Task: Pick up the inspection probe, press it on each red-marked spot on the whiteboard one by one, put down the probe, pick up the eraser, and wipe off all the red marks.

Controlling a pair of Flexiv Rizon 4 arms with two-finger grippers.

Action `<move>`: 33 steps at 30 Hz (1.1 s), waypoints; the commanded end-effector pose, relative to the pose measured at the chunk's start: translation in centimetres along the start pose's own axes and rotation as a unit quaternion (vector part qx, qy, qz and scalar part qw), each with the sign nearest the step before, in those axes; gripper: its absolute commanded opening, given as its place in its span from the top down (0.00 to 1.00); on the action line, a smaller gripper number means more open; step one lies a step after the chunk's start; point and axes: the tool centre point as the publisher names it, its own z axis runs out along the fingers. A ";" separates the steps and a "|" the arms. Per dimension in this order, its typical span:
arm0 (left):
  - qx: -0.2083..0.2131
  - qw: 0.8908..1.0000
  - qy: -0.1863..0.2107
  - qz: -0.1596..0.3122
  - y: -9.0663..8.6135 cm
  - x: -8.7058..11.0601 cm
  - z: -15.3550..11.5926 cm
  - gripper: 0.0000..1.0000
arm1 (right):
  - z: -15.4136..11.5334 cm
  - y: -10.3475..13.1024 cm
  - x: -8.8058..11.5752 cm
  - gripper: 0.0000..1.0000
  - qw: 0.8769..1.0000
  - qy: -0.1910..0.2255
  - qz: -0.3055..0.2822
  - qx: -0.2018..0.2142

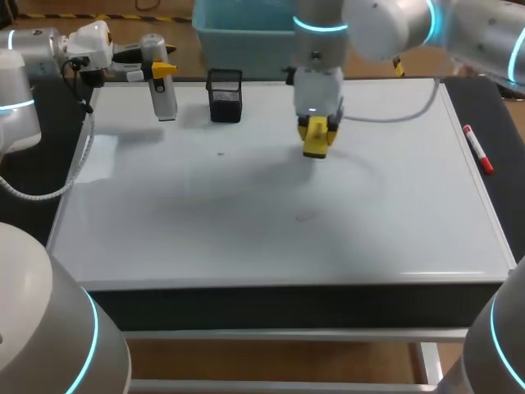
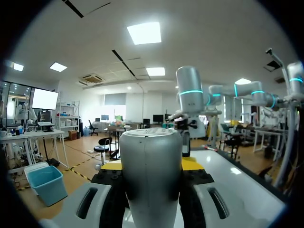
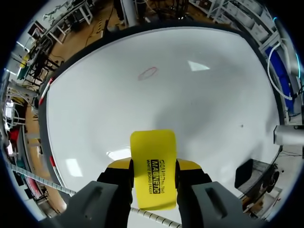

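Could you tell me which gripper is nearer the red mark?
Right. The right gripper is just beyond the red mark; the left gripper is off at the whiteboard's far-left corner.

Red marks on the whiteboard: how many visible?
1. A faint red mark sits near the middle of the whiteboard, on the near side of the eraser held in the right gripper. Fainter marks could escape these views.

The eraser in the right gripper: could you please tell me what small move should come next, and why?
Probably carry the eraser back and down onto the faint red mark. The right gripper is shut on the eraser, which seems to hang above the whiteboard, and the mark lies on the near side of it, unwiped. The left gripper holds the probe clear at the board's far corner.
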 end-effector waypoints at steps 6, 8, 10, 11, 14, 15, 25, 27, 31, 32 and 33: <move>0.001 1.000 0.002 0.000 -0.1 -0.2 0.0 1.00 | 0.0 -2.5 6.3 1.00 0.999 -0.028 0.022 -0.001; 0.001 1.000 0.002 0.000 -0.1 -0.2 0.0 1.00 | 0.1 -3.0 7.4 1.00 0.999 -0.031 0.026 -0.003; 0.001 1.000 0.002 0.000 -0.1 -0.2 0.0 1.00 | 0.3 -3.3 8.3 1.00 0.999 -0.030 0.028 -0.003; 0.001 1.000 0.002 0.000 -0.1 -0.2 0.0 1.00 | 0.4 -3.4 8.8 1.00 0.999 -0.029 0.031 -0.004; 0.001 1.000 0.002 0.000 -0.1 -0.2 0.0 1.00 | 0.7 -3.9 10.3 1.00 0.999 -0.024 0.034 -0.007; 0.001 1.000 0.002 0.000 -0.1 -0.2 0.0 1.00 | 0.8 -4.1 10.7 1.00 0.999 -0.022 0.036 -0.008; 0.001 1.000 0.002 0.000 -0.1 -0.2 0.0 1.00 | 0.7 -5.3 14.2 1.00 0.999 -0.002 0.043 -0.009; 0.001 1.000 0.002 0.000 -0.1 -0.2 0.0 1.00 | 0.9 -6.2 14.8 1.00 0.999 0.001 0.042 -0.008; 0.001 1.000 0.002 0.000 -0.1 -0.2 0.0 1.00 | 1.0 -6.7 15.3 1.00 0.999 0.003 0.041 -0.008; 0.001 1.000 0.002 0.000 -0.1 -0.2 0.0 1.00 | 1.1 -6.7 15.3 1.00 0.999 0.004 0.039 -0.009; 0.001 1.000 0.002 0.000 -0.1 -0.2 0.0 1.00 | 1.1 -6.7 15.4 1.00 0.999 0.005 0.039 -0.009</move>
